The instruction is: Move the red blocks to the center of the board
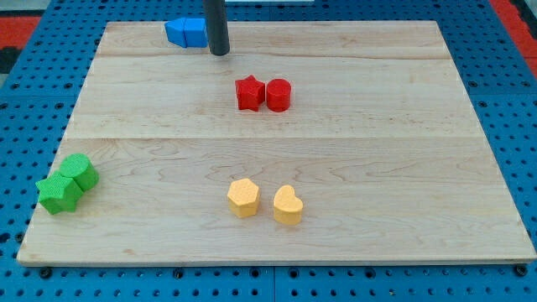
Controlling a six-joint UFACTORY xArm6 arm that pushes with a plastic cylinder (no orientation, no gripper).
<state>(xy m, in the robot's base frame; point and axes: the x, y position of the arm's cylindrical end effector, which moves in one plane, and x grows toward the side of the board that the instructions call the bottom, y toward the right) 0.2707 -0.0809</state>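
A: Where's my tip (220, 53)?
B: At the board's (377, 151) top edge, just right of the blue blocks (186, 33).
A: The rest?
B: Red star (249, 93) touching the red cylinder (278, 95) on its right, below the tip; green blocks (67, 184) bottom left; yellow hexagon (243, 198) and yellow heart (287, 205) bottom centre

plain dark grey cylindrical rod, my tip (220, 53) blunt
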